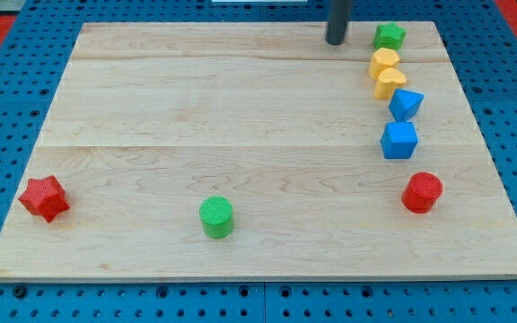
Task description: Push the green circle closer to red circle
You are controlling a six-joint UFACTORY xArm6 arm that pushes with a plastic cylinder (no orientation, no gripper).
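Pincer: none fitted; the arm ends in a rod, so no open or closed state applies.
My tip point(336, 41): at the view's top, just left of the green star point(389, 36), well apart from the green circle point(216, 217).
Green circle: on the tabletop point(196, 108) near the view's bottom, left of centre.
Red circle point(422, 192): lower right, well apart from the green one.
Handling (judged): light, rigid, slides readily; a round side may glance off.
Contact point: its left face, centred.

Blocks lying on the wooden board point(240, 117)

My tip point(335, 41) is sitting at the view's top; the green circle point(215, 217) is lying bottom centre, well left of the red circle point(421, 192).
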